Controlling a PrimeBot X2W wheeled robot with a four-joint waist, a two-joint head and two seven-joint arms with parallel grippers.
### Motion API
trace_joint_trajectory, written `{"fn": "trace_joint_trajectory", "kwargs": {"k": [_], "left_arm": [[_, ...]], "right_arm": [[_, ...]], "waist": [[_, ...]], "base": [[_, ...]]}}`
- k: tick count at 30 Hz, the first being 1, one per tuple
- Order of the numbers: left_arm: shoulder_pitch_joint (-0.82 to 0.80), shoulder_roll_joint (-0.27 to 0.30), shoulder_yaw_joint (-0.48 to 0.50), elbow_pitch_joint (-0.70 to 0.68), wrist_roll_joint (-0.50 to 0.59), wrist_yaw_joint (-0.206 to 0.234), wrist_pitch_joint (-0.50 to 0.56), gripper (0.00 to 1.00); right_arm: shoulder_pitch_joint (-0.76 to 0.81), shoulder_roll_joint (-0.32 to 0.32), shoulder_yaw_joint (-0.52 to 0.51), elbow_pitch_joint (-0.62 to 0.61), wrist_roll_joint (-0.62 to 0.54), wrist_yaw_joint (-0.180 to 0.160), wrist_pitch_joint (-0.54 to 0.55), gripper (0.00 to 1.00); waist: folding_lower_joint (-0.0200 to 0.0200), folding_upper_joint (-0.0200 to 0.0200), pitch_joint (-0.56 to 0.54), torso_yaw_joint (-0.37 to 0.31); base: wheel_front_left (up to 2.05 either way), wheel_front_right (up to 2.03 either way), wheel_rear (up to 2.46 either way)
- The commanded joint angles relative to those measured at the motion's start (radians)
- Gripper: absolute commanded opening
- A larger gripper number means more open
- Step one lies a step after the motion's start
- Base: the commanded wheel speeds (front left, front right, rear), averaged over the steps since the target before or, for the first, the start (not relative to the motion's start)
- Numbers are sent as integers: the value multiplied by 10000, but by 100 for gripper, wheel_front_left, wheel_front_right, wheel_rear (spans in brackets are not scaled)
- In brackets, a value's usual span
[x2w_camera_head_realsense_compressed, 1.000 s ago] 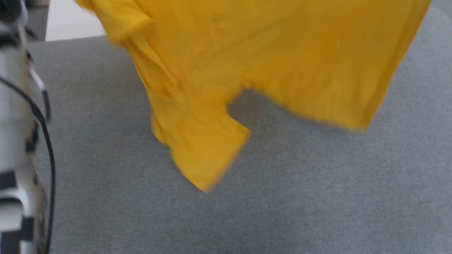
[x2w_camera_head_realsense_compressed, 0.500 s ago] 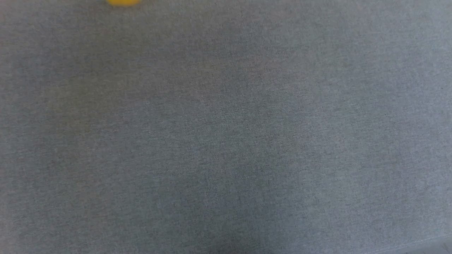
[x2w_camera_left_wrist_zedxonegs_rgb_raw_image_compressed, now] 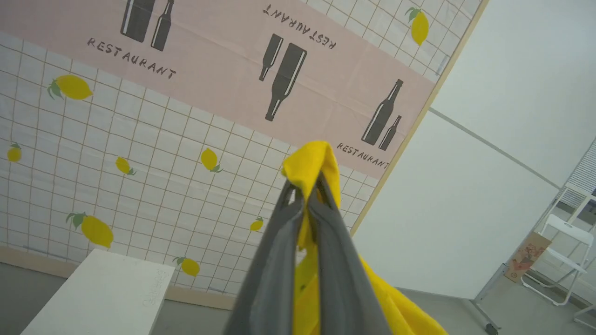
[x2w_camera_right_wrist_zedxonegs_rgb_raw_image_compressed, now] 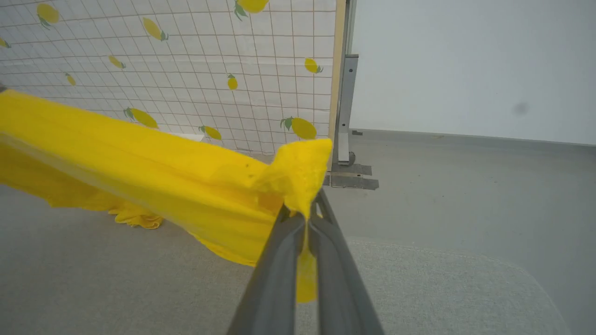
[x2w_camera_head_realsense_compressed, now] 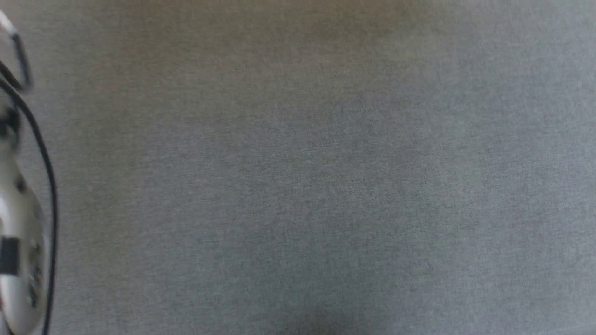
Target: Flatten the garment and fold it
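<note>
— Where did we find the yellow cotton T-shirt (x2w_camera_right_wrist_zedxonegs_rgb_raw_image_compressed: 139, 158)?

— Up in the air, strung between our two arms. In the right wrist view it ran as a taut, folded band from the right gripper (x2w_camera_right_wrist_zedxonegs_rgb_raw_image_compressed: 305, 209) away to the upper left. It hung over the grey woven fabric surface (x2w_camera_right_wrist_zedxonegs_rgb_raw_image_compressed: 139, 288).

— And the right gripper's hold?

— Its two long dark fingers (x2w_camera_right_wrist_zedxonegs_rgb_raw_image_compressed: 279, 260) were pressed together on a bunched corner of the T-shirt. A tuft stood above the tips and a strip hung down between them.

— Did the cloth touch the surface?

— The lowest crumpled folds dropped close to it, far off to the left. We could not tell whether they rested on it.

— The left gripper (x2w_camera_left_wrist_zedxonegs_rgb_raw_image_compressed: 305, 186)?

— Clamped the same way. Its fingers were closed on a yellow fold that poked up past the tips, and more cloth spilled down behind them to the right.

— What lay beyond it?

— A tiled backdrop printed with lemons (x2w_camera_left_wrist_zedxonegs_rgb_raw_image_compressed: 139, 153), with a pink band of dark bottles and the word RESTAURANT. A white box (x2w_camera_left_wrist_zedxonegs_rgb_raw_image_compressed: 102, 298) stood below it, and a white folding chair (x2w_camera_left_wrist_zedxonegs_rgb_raw_image_compressed: 563, 251) stood far right.

— And from the head?

— The grey surface, plain. At the left edge was a blurred pale forearm (x2w_camera_head_realsense_compressed: 18, 232) with a black cable (x2w_camera_head_realsense_compressed: 46, 177) curving along it.
</note>
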Motion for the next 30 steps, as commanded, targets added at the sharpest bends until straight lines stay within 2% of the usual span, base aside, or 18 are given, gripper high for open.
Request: {"fn": "trace_joint_trajectory", "kwargs": {"k": [1,2,5,8,13,18,25,30], "left_arm": [[574,41,-81,-73,-111,-248,115,0],[1065,205,-309,-157,29,-459,206,0],[2550,360,-350,-607,-180,-680,353,0],[4461,473,-253,-1379,-445,-607,483,0],[8494,550,-150,-3171,-828,87,975,0],[12446,152,-292,-4273,-1166,952,1283,0],[15399,-80,-779,-4609,-1221,1601,1656,0],[16710,-78,-1039,-5072,-2010,1817,2904,0]], "right_arm": [[648,-156,123,-189,376,-15,-221,0],[1171,-267,313,-341,617,-15,-357,0],[2656,-620,731,-749,1238,-15,-648,0],[4297,-1003,1157,-1123,1689,-15,-832,0],[7105,-1236,1407,-1697,2420,-15,-1116,0],[9266,-1335,1288,-1837,2181,-15,-1659,0],[11416,-1396,1008,-1730,1457,-15,-1959,0],[12207,-1710,687,-1853,840,-15,-1731,0]], "waist": [[-2,0,-797,490],[-2,0,-1080,567],[-2,0,-1832,751],[-2,0,-2627,919],[-2,0,-3693,1070],[-2,0,-4280,1200],[-2,0,-4726,1404],[-2,0,-4771,1388]], "base": [[0,0,0],[0,0,0],[0,0,0],[0,0,0],[0,0,0],[0,0,0],[0,0,0],[0,0,0]]}}
